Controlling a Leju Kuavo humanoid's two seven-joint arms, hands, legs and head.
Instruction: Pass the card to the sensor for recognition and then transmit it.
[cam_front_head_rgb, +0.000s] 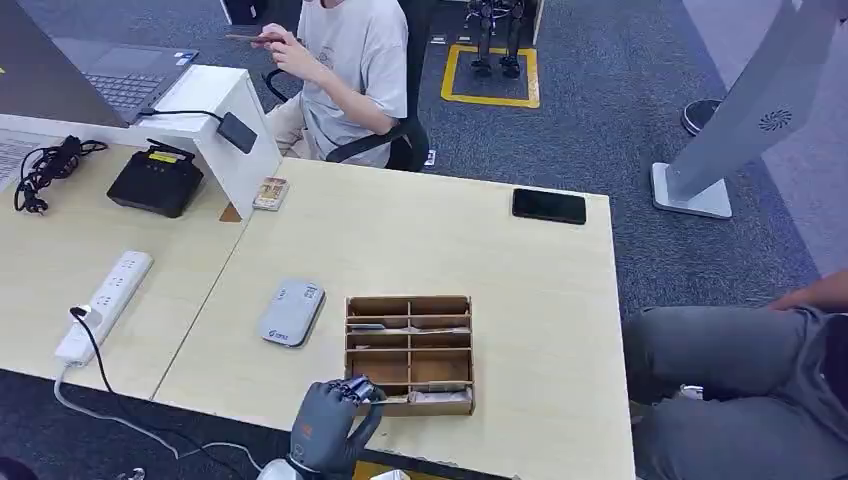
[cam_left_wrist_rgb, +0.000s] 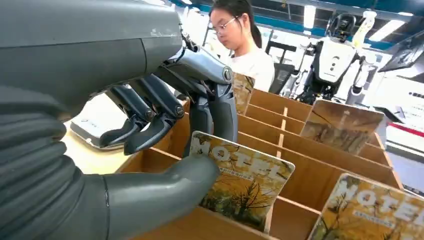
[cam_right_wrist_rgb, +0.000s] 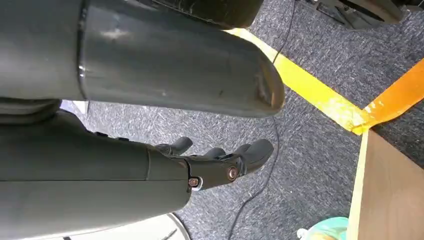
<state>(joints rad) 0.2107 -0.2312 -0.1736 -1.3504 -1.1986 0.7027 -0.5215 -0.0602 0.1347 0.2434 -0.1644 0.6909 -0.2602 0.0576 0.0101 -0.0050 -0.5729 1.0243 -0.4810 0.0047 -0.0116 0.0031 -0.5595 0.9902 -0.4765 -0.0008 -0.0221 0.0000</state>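
- At the desk's (cam_front_head_rgb: 520, 270) near edge, the left hand (cam_front_head_rgb: 335, 418) reaches into the near left corner of a wooden box (cam_front_head_rgb: 409, 352) of compartments, where the card (cam_left_wrist_rgb: 242, 181) stands on edge.
- In the left wrist view, the thumb (cam_left_wrist_rgb: 165, 192) presses the card's printed face while dark fingers (cam_left_wrist_rgb: 212, 112) come down behind its top edge; the hand appears to be pinching the card, which sits low in its slot, not yet lifted.
- More cards stand in neighbouring slots, one (cam_left_wrist_rgb: 367, 212) just beside it and another (cam_left_wrist_rgb: 342, 124) further back.
- The right hand (cam_right_wrist_rgb: 220, 162) hangs beside the desk over the carpet, fingers loosely curled and holding nothing.
- The step in hand looks like the first: taking a card from the box.
- The next move calls for drawing the card straight up clear of the dividers, then carrying it left to the grey sensor (cam_front_head_rgb: 292, 312) lying near the box.
- A person (cam_front_head_rgb: 350, 60) sits across the desk, another at its right.
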